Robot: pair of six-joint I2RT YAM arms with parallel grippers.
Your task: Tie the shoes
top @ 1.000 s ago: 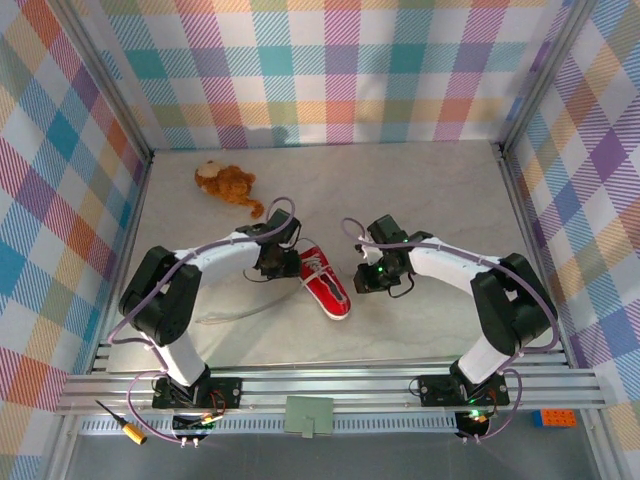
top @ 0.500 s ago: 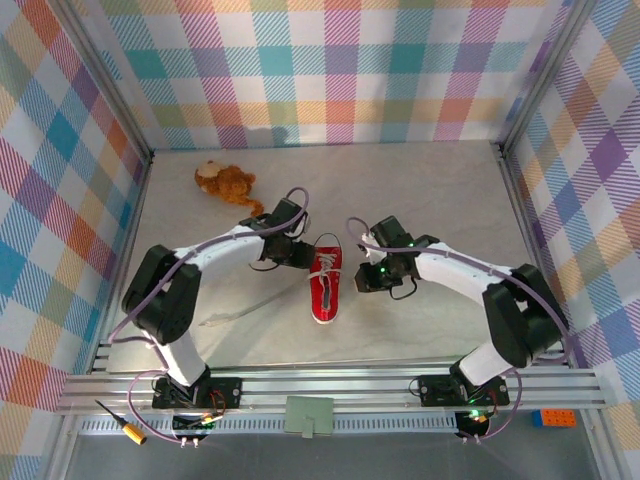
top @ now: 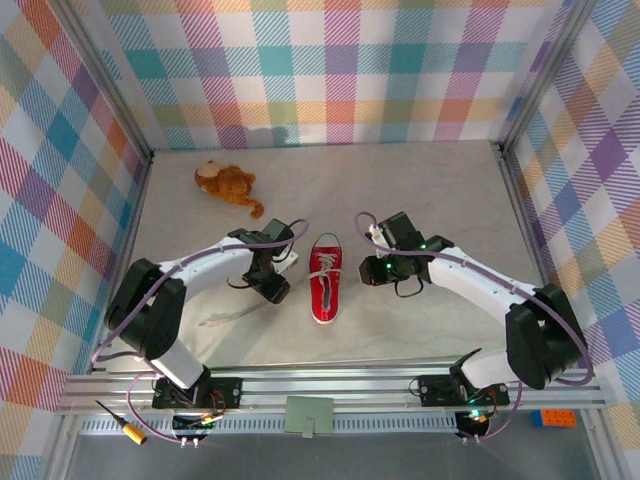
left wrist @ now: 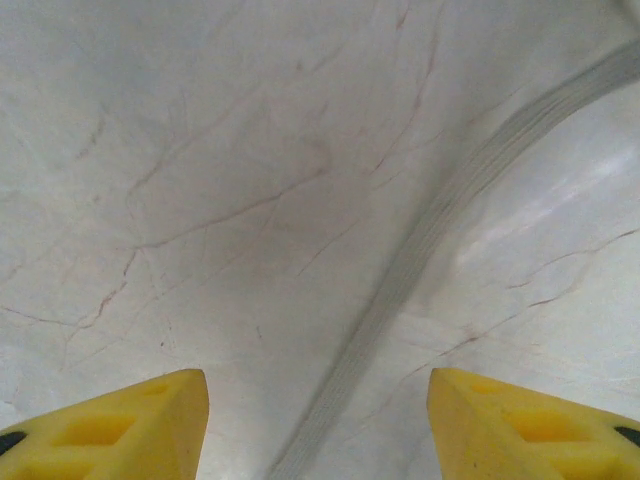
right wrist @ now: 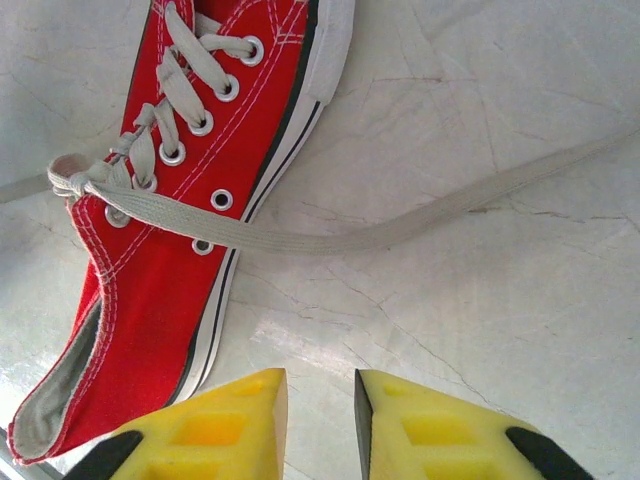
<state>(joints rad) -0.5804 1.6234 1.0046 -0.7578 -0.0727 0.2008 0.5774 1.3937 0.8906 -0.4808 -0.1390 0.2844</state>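
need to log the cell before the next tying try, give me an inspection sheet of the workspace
surface: marble-look table, flat, no spill seen
job's things: red sneaker sole down between the arms, no bow seen; right lace trails off to the right, left lace lies on the table
clutter: brown plush far left, apart from the sneaker
grippers: left tool open astride the left lace, not gripping; right tool jaws narrowly apart, holding nothing
cables: purple cables along both arms, no snag seen
surroundings: plaid walls; metal rail at the near edge
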